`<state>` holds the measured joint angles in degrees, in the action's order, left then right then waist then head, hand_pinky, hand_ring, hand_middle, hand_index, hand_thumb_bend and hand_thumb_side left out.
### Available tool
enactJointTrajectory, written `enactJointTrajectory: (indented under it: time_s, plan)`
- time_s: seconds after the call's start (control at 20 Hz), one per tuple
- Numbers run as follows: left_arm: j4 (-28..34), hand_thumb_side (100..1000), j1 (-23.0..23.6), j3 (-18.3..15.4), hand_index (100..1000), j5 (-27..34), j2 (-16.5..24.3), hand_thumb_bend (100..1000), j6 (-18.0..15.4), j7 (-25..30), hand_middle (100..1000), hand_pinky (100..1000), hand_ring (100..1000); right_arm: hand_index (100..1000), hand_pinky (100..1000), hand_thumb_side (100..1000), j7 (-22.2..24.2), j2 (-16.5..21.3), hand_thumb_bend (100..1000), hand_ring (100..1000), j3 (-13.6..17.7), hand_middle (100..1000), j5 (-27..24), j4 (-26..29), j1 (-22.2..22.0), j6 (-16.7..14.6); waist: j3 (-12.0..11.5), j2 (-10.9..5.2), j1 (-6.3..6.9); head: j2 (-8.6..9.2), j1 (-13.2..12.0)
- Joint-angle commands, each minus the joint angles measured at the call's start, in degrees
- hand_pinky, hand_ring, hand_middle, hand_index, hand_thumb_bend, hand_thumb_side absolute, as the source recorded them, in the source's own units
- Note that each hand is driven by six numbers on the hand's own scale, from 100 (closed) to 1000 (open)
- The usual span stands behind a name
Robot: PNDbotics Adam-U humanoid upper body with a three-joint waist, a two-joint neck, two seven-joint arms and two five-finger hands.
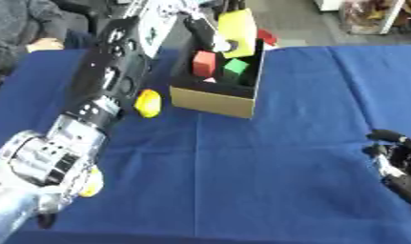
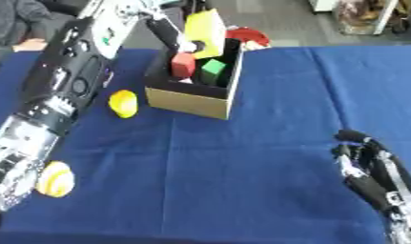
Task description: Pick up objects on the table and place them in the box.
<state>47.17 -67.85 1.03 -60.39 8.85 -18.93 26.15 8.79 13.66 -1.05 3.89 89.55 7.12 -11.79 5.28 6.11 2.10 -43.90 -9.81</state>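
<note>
My left arm reaches from the lower left up to an open cardboard box (image 1: 213,102) at the back of the blue table. My left hand (image 1: 205,31) is over the box's far side, its fingers curled on a yellow block (image 1: 238,25) held tilted above the opening. Inside the box lie a red cube (image 1: 204,63) and a green cube (image 1: 235,69). A yellow lemon-shaped object (image 1: 148,103) lies on the cloth just left of the box. Another round yellow object (image 2: 55,179) sits near the front left, beside my forearm. My right hand (image 2: 371,167) hovers at the lower right, fingers relaxed, holding nothing.
A red object (image 2: 247,35) shows behind the box's far right corner. The blue cloth (image 1: 283,157) stretches between the box and my right hand. My left forearm (image 1: 108,90) spans the table's left side.
</note>
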Motion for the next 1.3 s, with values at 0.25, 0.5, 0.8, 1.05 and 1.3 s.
enactJointTrajectory:
  time_s: [0.25,0.5,0.8,1.05,1.3]
  plan:
    - [-8.0,245,-2.2,-5.6,770,-7.0,-1.0,123,7.0,-6.9,561,697,579,810,765,305,0.1,0.0,100,674,0.1,742,-0.6,0.4,1.2,0.1,0.6,0.48,-1.45,-0.22,-0.3]
    - [-11.1,260,-2.0,-4.9,904,-11.5,-1.8,211,11.5,-11.4,770,781,732,810,765,306,0.2,0.0,100,674,0.2,742,-0.6,0.4,1.3,0.1,0.6,0.58,-1.5,-0.15,-0.3]
    - [-13.3,320,-2.3,-2.0,991,-16.8,-2.8,471,16.2,-15.8,920,863,852,810,765,307,0.2,-0.1,100,674,0.3,742,-0.5,0.4,1.2,0.0,0.6,0.45,-1.47,-0.15,-0.3]
    - [-12.5,500,-3.1,1.8,1000,-21.0,0.6,563,13.0,-12.6,993,896,907,810,765,309,0.0,0.2,100,674,0.5,742,-0.4,0.3,1.1,0.1,0.3,0.27,-1.06,-0.22,0.3]
    - [-6.1,381,-2.2,6.0,1000,-18.8,6.4,604,8.3,-8.0,956,887,887,811,766,318,-0.1,0.5,100,674,0.8,742,-0.1,0.3,0.8,0.0,-0.6,-0.14,-0.5,-0.22,1.2]
